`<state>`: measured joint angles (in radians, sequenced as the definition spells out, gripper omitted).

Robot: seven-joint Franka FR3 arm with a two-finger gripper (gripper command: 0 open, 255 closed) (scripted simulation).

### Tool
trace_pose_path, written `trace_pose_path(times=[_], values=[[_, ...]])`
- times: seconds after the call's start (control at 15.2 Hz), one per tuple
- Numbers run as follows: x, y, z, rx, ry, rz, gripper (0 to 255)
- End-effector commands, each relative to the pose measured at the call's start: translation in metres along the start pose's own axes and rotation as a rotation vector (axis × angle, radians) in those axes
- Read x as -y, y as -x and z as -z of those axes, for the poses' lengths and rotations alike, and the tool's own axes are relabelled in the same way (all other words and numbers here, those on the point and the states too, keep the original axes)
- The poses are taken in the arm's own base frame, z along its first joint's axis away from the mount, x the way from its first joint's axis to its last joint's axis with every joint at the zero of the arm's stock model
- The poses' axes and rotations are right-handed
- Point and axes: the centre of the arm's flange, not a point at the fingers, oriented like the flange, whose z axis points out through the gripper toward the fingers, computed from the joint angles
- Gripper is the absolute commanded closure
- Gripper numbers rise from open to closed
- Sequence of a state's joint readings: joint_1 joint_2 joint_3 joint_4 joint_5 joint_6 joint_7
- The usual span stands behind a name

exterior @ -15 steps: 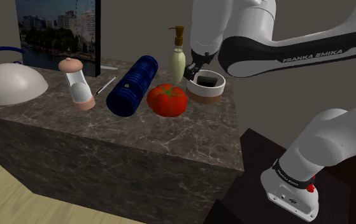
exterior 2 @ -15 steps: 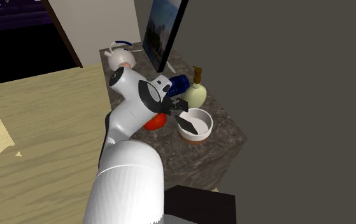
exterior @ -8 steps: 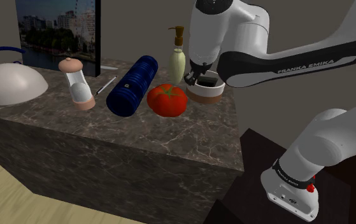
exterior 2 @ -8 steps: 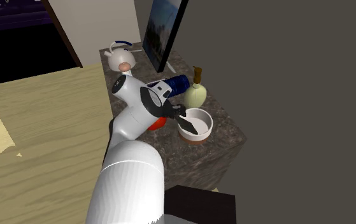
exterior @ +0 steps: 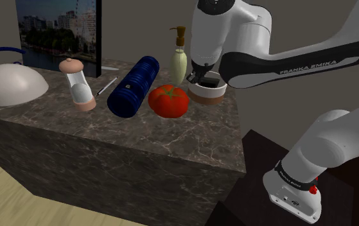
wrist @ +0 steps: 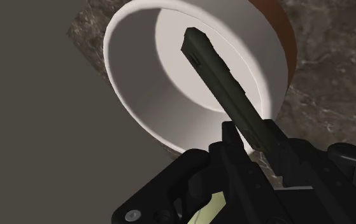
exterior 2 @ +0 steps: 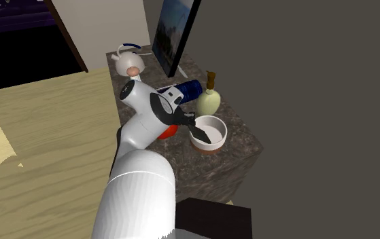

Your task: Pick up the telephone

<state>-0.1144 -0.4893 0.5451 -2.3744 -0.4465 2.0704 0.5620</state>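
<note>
The telephone (wrist: 221,76) is a slim dark handset slanting up out of a white bowl (wrist: 132,83) with a brown base. My black gripper (wrist: 256,149) is shut on its lower end, and its far end points into the bowl. In the shoulder view the gripper (exterior: 200,76) sits at the bowl's (exterior: 213,95) near-left rim, with the telephone's dark body in view inside the bowl. In the second exterior view the telephone (exterior 2: 203,136) lies tilted across the bowl (exterior 2: 217,125), beside the gripper (exterior 2: 194,126).
On the dark marble counter (exterior: 126,128) stand a red tomato (exterior: 168,101), a blue cylinder (exterior: 133,85), a soap dispenser (exterior: 178,58), a grinder (exterior: 78,83), a white kettle (exterior: 8,80) and a framed city picture (exterior: 59,32). The bowl is near the counter's right-hand corner.
A second ago the hand was slightly higher, leaving the telephone's dark body plain to see. It has moved down onto it. Over the last half second only the fingers moved, closing.
</note>
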Motion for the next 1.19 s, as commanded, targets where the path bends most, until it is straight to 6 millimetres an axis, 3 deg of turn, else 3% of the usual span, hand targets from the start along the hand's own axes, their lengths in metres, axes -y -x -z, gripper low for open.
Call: trace_pose_path(times=[0.0, 0.99, 1.12], values=[[0.001, 0.000, 0.000, 0.001, 0.000, 0.000, 255], [-0.039, -0.028, 0.063, 0.001, 0.000, 0.000, 255], [-0.039, -0.028, 0.063, 0.001, 0.000, 0.000, 255]])
